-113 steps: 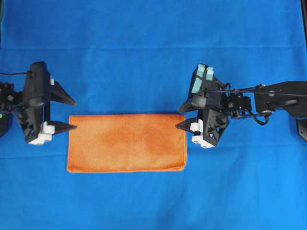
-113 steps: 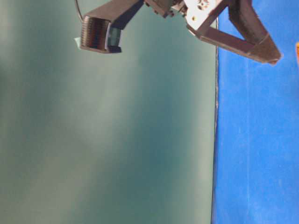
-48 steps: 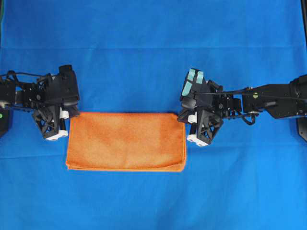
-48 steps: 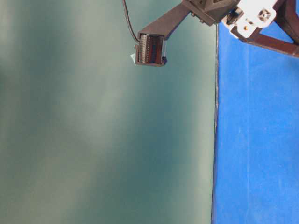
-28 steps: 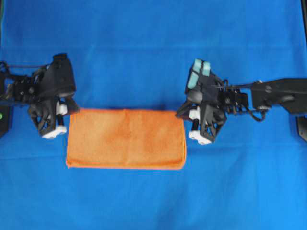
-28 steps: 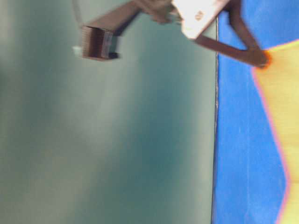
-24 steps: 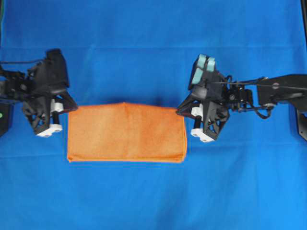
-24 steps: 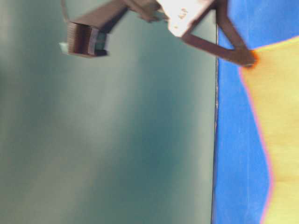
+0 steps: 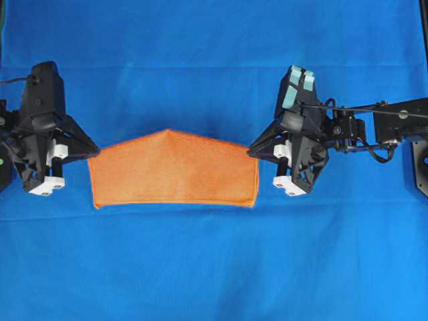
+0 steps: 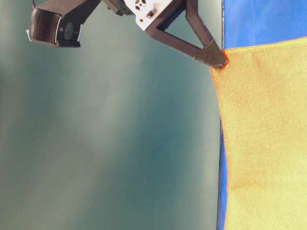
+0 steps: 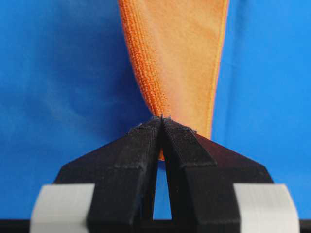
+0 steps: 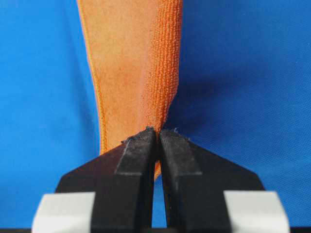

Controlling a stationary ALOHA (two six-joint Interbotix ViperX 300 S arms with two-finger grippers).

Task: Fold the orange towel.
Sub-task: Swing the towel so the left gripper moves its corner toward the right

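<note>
Two grippers are holding the towel at this moment, one at each end. At the left, the left gripper [image 9: 90, 153] is pinching the far-left corner of the bright-orange ribbed microfibre towel [image 9: 175, 170]; in the left wrist view its jaws are standing pressed together on the cloth [image 11: 170, 63], with the fabric running away from the fingertips [image 11: 161, 121]. The towel is hanging between the two grippers above the blue table cloth [image 9: 214, 60], its far edge raised and peaking toward the middle, its near edge apparently trailing on or close to the table cloth; contact cannot be confirmed. In the table-level view the lifted cloth [image 10: 264, 139] is filling the right side below one gripper tip [image 10: 218, 60]. At the right, the right gripper [image 9: 253, 152] is clamping the far-right corner; the right wrist view is showing its jaws closed tight on the hem [image 12: 141, 73].

Judged from this state, the step in hand is lifting the towel by its two far corners. To do it well:

- Both grippers should be travelling at matched height and speed, so the far edge is staying level.
- Sideways tension should be taking out the central peak without tearing the corners free.
- The near edge should be moving along with the lifted towel.
- Held corners should be staying gripped while the towel is being lifted.
</note>
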